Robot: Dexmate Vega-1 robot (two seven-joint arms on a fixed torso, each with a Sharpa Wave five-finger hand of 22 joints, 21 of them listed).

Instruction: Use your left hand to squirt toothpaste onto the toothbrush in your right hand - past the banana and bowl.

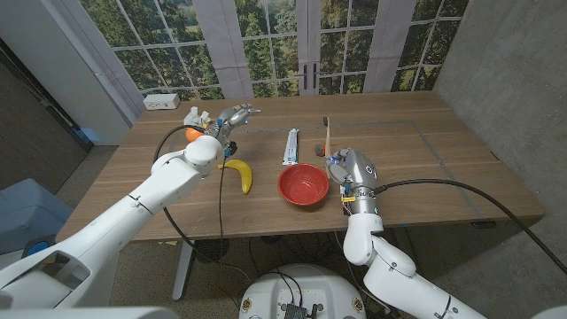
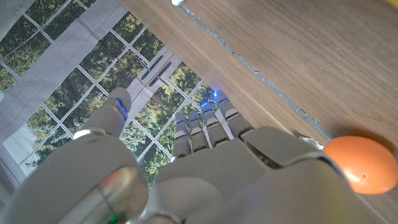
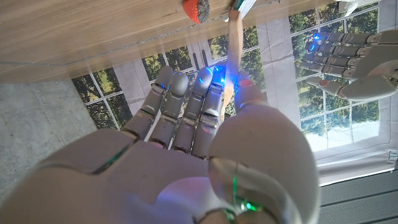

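A wooden toothbrush [image 1: 328, 135] is in my right hand beyond the red bowl [image 1: 304, 184]. The white toothpaste tube [image 1: 291, 147] lies to its left. My right hand [image 1: 348, 167] is beside the bowl's right rim, fingers closed on the toothbrush [image 3: 234, 43]; its near end reaches between thumb and fingers [image 3: 186, 99]. My left hand [image 1: 232, 116] hovers beyond the banana [image 1: 242, 174], left of the tube, fingers [image 2: 205, 127] straight and holding nothing. The same left hand [image 3: 348, 56] shows in the right wrist view.
An orange ball [image 1: 192, 135] and a white crumpled item [image 1: 197, 115] sit by my left forearm. A small red thing [image 1: 321, 149] lies next to the toothbrush. A white power strip [image 1: 162, 102] is at the table's far left corner.
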